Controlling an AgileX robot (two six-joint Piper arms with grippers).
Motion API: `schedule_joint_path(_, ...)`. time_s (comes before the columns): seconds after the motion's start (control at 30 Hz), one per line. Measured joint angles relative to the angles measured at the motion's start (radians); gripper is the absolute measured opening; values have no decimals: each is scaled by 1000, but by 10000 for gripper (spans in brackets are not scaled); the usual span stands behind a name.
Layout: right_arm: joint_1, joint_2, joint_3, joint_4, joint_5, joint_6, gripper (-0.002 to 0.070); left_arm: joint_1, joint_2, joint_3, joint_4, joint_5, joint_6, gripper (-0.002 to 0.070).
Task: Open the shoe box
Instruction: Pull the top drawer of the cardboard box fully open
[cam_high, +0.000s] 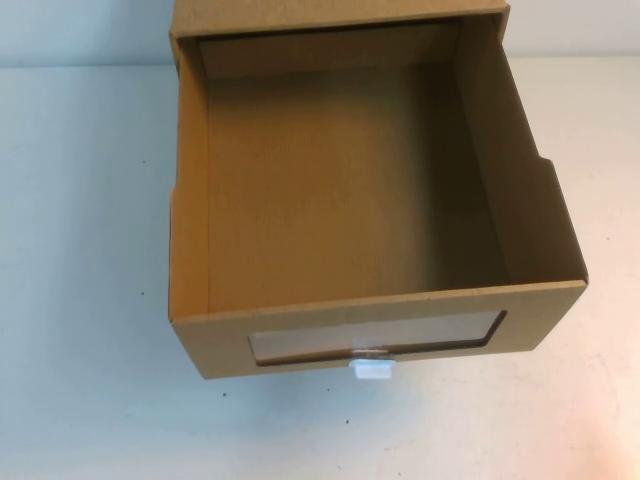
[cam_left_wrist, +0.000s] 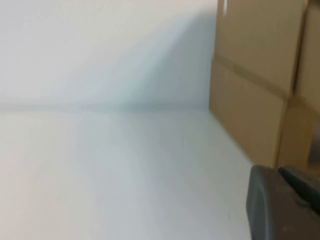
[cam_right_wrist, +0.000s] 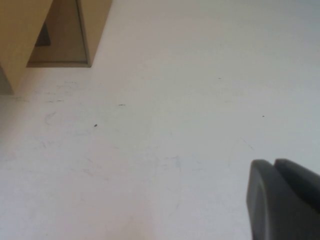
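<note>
So here's where my rig sits right now: the shoe box (cam_high: 188, 250) is in the middle of the table (cam_high: 80, 250), and it's the sliding kind; the inner drawer (cam_high: 340, 200) stands most of the way out of the outer sleeve (cam_high: 330, 15), toward the robot's side, with nothing inside it; judging from that I'd call the opening basically done. The front panel has a clear window (cam_high: 380, 335) and a little white pull tab (cam_high: 371, 370) centred just under it, sticking out over the table; my guess is that tab is the only sensible thing to tug on, which is why it faces the arms. Neither arm shows up in the high view, so both are parked low and off to the sides; fair enough, since nothing needs holding with the drawer out like this. The left gripper (cam_left_wrist: 282, 200) sits near the box's outer side wall, low over the table; I honestly can't tell if that claw is open or closed. The right gripper (cam_right_wrist: 276, 172) hangs over bare table, well apart from the front corner of the box; its claw is squeezed fully together with nothing in it, which reads to me as a resting pose rather than a grab.
</note>
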Motion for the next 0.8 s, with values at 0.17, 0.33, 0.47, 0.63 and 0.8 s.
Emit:
schedule_joint_path(0.17, 0, 0, 0, 0, 0, 0, -14, 0, 0, 0, 42, 150, -2, -4)
schedule_joint_path(0.33, 0, 0, 0, 0, 0, 0, -14, 0, 0, 0, 54, 304, -2, -4)
schedule_joint_path(0.47, 0, 0, 0, 0, 0, 0, -13, 1, 0, 0, 58, 337, -2, -4)
schedule_joint_path(0.63, 0, 0, 0, 0, 0, 0, -14, 1, 0, 0, 59, 341, -2, -4)
schedule_joint_path(0.8, 0, 0, 0, 0, 0, 0, -14, 1, 0, 0, 59, 344, -2, -4)
